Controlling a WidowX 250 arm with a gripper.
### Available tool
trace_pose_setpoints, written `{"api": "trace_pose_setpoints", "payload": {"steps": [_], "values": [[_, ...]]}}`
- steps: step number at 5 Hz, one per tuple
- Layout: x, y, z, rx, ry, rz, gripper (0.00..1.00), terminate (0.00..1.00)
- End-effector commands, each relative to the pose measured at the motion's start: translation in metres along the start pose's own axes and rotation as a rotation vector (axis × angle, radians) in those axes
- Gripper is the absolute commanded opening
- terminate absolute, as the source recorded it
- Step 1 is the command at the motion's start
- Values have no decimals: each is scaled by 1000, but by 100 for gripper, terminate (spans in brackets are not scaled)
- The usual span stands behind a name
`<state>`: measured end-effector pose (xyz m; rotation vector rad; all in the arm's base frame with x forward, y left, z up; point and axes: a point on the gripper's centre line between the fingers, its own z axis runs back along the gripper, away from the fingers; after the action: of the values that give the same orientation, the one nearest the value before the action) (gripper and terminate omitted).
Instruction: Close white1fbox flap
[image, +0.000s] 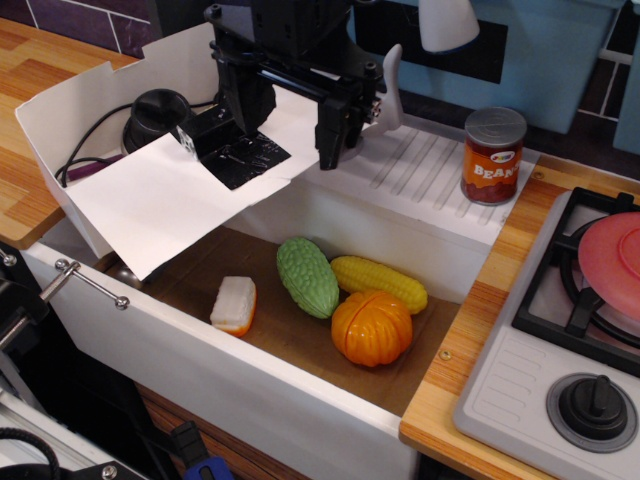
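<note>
The white1fbox (62, 118) is a large thin white carton lying on the wooden counter at the left, open at the top. Its flap (165, 205) is a broad plain white panel that slopes down and out over the left end of the sink. My black gripper (285, 140) hangs over the flap's far right corner. It is open and empty, with one finger (237, 105) at the box's inner edge and the other (333, 140) over the sink's rim. A black plate with a small marker (238, 158) lies under the fingers. No blue stripe or print shows.
A black round object (158, 112) and a cable lie inside the box. The sink (420, 225) holds a green gourd (308, 277), corn (380, 283), an orange pumpkin (372, 328) and a white-orange piece (234, 305). A bean can (493, 155) and a white faucet (391, 85) stand behind it, and the stove (580, 310) is to the right.
</note>
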<state>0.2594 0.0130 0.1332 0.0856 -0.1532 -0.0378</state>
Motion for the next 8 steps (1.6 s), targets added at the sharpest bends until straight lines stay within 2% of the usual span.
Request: {"api": "trace_pose_setpoints", "payload": {"steps": [1, 3, 4, 5, 6, 7, 8], "values": [[0, 0, 0, 0, 0, 0, 100, 0], [-19, -25, -26, -1, -4, 36, 100, 0], [-27, -31, -47, 20, -50, 15, 100, 0], [-32, -35, -65, 34, -91, -32, 100, 0], [-36, -34, -81, 75, -130, -80, 100, 0], [-34, -24, -89, 85, -144, -141, 100, 0], [-33, -16, -91, 132, -160, -197, 100, 0]]}}
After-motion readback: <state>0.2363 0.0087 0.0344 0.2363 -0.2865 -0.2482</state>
